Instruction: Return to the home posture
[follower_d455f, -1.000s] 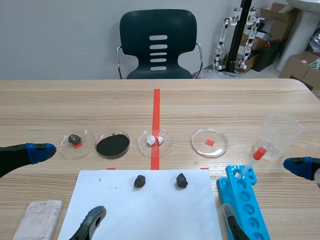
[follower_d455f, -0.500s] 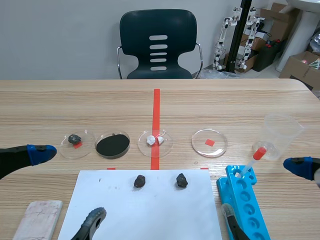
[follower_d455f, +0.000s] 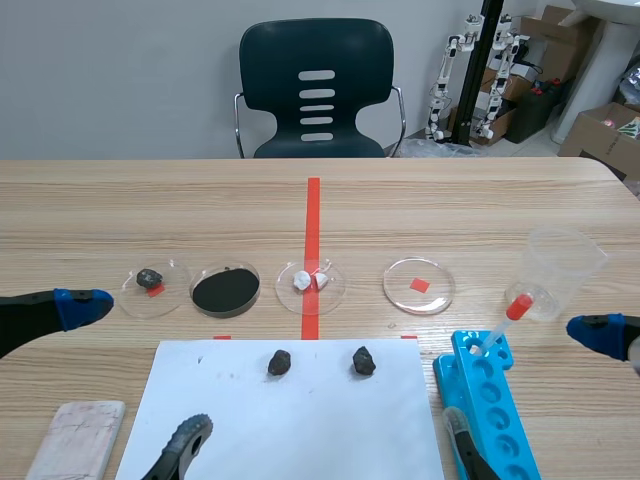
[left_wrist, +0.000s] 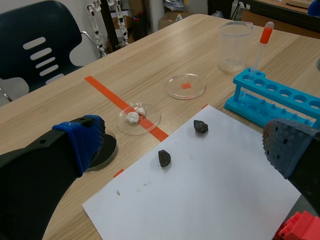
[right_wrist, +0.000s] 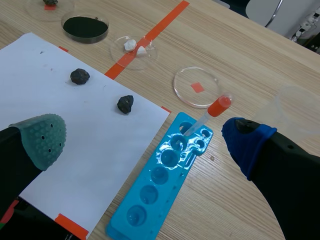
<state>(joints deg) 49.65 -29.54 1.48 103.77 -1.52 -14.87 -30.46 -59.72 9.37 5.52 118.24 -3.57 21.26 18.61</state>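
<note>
- We see the left gripper (follower_d455f: 137, 372) well above the table's (follower_d455f: 450, 200) near left part. Its fingers are spread wide and hold nothing.
- One of its fingers, with a blue pad (follower_d455f: 82, 303), lies near the dish (follower_d455f: 153, 287) at the end of the row. The other reaches over the near edge of the paper (follower_d455f: 300, 430).
- We see the right gripper (follower_d455f: 530, 380) well above the table at the near right. Its claw is also wide and holds nothing, and its fingers straddle the blue rack (follower_d455f: 490, 400).
- A dropper (follower_d455f: 505, 320) with a red bulb stands in the rack's far end. It tilts toward the clear beaker (follower_d455f: 565, 272) just beyond.
- On the paper we count two dark lumps, one (follower_d455f: 279, 362) left of the other (follower_d455f: 363, 361), apart from each other.
- Four round dishes run in a row beyond the paper. The end dish holds a small dark lump on a red mark.
- Next comes a dish of black powder (follower_d455f: 225, 289).
- The third dish (follower_d455f: 310, 283) sits on the red tape line and holds white pieces.
- The fourth dish (follower_d455f: 419, 285) lies over a red square, and we see nothing else in it.
- A pale block (follower_d455f: 78, 438) lies on the table just left of the paper, under the left arm.
- In the left wrist view we make out a red studded thing (left_wrist: 300, 227) under one finger. We cannot tell what it is.
- A dark chair (follower_d455f: 316, 90) stands behind the table's far edge.
</note>
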